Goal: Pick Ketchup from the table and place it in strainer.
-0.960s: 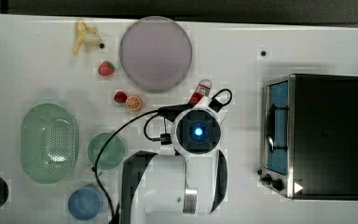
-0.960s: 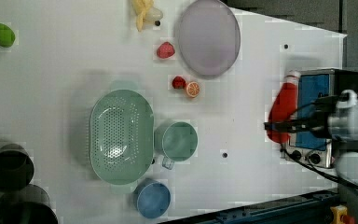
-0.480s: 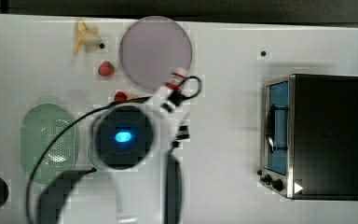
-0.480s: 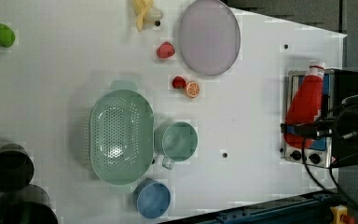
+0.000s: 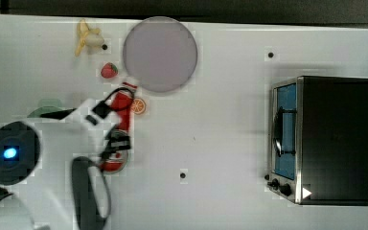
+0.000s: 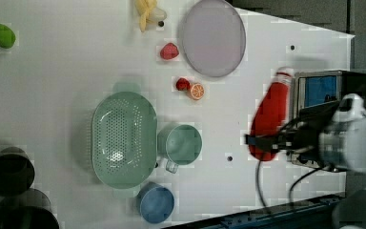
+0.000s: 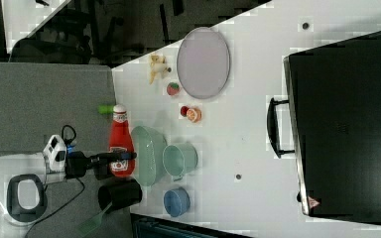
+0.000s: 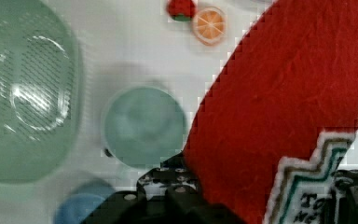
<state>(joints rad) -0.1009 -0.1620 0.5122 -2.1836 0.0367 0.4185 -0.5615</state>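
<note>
Left view, read from its left edge to its right: a green fruit (image 6: 3, 35) lies at the far upper corner of the white table (image 6: 66, 71), and 2 dark round containers (image 6: 9, 171) stand at the lower corner. Next comes the strainer (image 6: 124, 139), a pale green oval basin with a perforated bottom, resting flat on the table with nothing in it. Just beside the strainer's right rim stands the mint green cup (image 6: 180, 144), and below both sits a blue cup (image 6: 156, 203). Above them, along the left view's top, lie a banana (image 6: 147, 10), a strawberry (image 6: 169, 51) and the lilac plate (image 6: 213, 37); between plate and cup lie a small red fruit (image 6: 182, 84) and an orange slice (image 6: 196, 91), touching each other. Farther right, the Ketchup (image 6: 269, 114) is off the table, white cap toward the left view's top, well apart from the strainer. The gripper (image 6: 267, 141) is clamped across the bottle's lower body, 1 finger on each side, as the wrist view confirms, where the red body and label band lie between the dark fingers (image 8: 168, 186). At the left view's right edge stands a toaster oven (image 6: 331, 93) with a blue glass door. In the right view the bottle (image 7: 120, 144) appears upright, just beside the strainer's rim (image 7: 146, 153).
</note>
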